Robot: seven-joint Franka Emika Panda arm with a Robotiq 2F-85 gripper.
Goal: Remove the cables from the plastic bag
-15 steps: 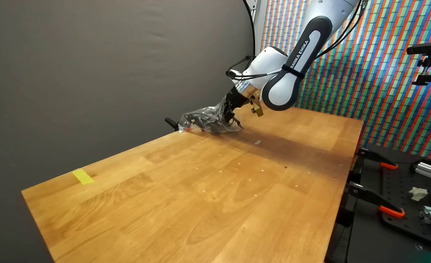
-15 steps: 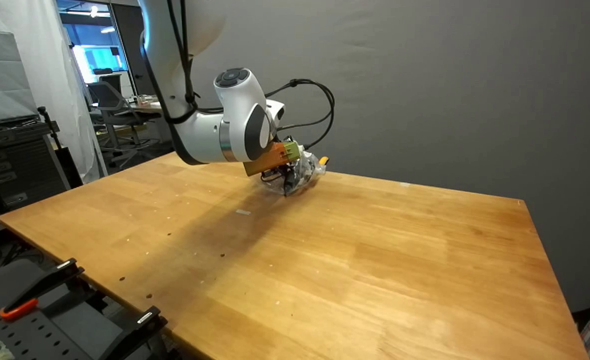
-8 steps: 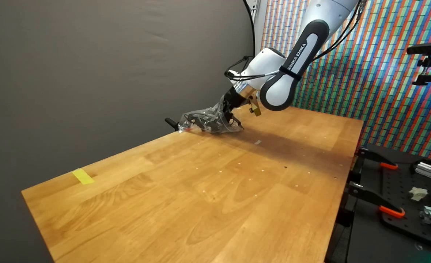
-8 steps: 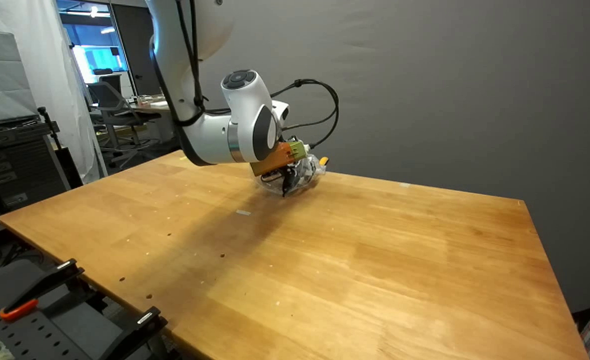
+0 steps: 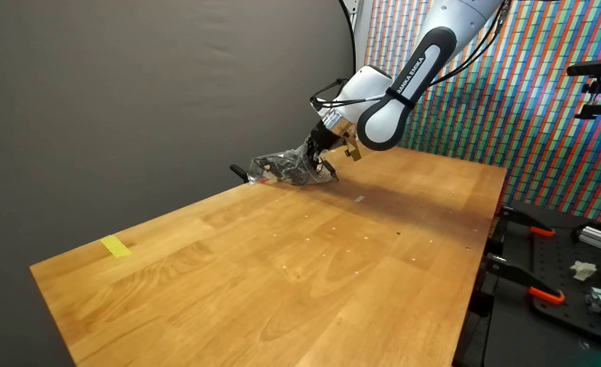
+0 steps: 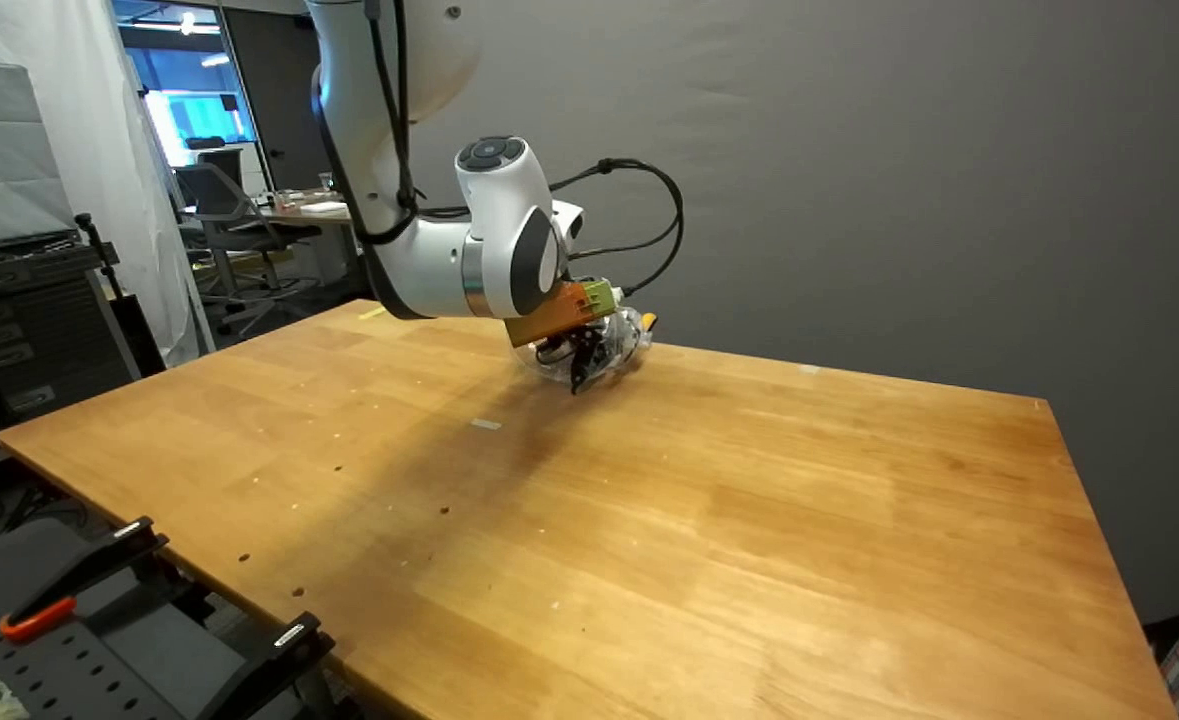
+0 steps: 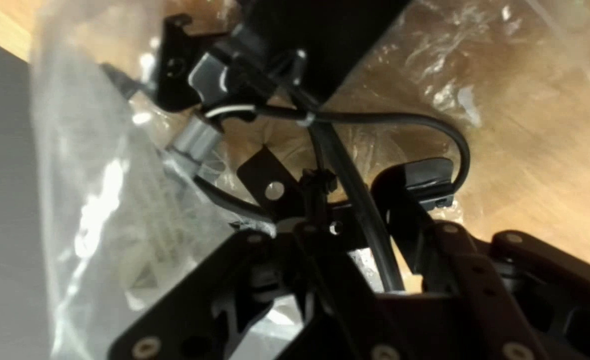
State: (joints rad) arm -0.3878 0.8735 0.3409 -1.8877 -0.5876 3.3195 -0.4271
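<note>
The crinkled plastic bag (image 5: 285, 165) lies near the table's back edge in both exterior views, also as the clear bag (image 6: 629, 345). Reaching into it, my gripper (image 5: 323, 168) is partly covered by film. Dark cables (image 7: 360, 195) run through the wrist view, with a grey connector (image 7: 194, 137) and black plates with holes around them. One thick cable passes between the jaws of my gripper (image 7: 367, 215), with slivers of light on both its sides. The fingertips merge with the black parts, so I cannot tell whether they grip anything. Film of the bag (image 7: 84, 175) hangs at the left.
A black handle (image 5: 239, 172) sticks up behind the table's edge beside the bag. Yellow tape (image 5: 115, 246) marks the wooden table (image 5: 259, 265) near a corner. Clamps with orange parts (image 5: 546, 295) and a side bench stand along the opposite edge.
The arm has shifted slightly toward the bag, leftward in an exterior view. The bag has barely moved. Any change in the jaws is hard to make out.
</note>
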